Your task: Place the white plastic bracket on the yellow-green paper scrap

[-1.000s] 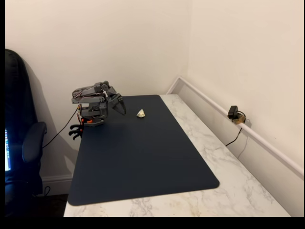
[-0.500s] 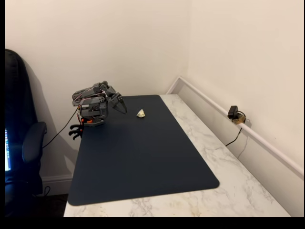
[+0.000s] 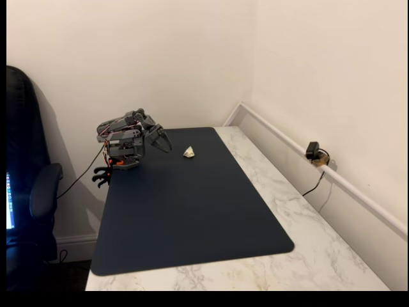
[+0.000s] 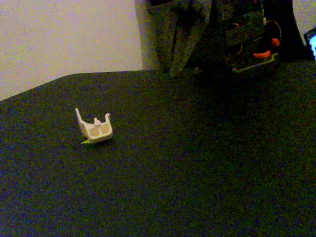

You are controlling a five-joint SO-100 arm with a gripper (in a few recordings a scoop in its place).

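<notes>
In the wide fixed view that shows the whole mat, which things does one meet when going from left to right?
Office chair → gripper → white plastic bracket → small black camera on the wall rail.

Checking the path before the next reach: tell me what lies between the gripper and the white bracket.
Nothing visible. Bare dark mat separates the gripper from the white bracket, which already rests on the yellow-green scrap.
</notes>
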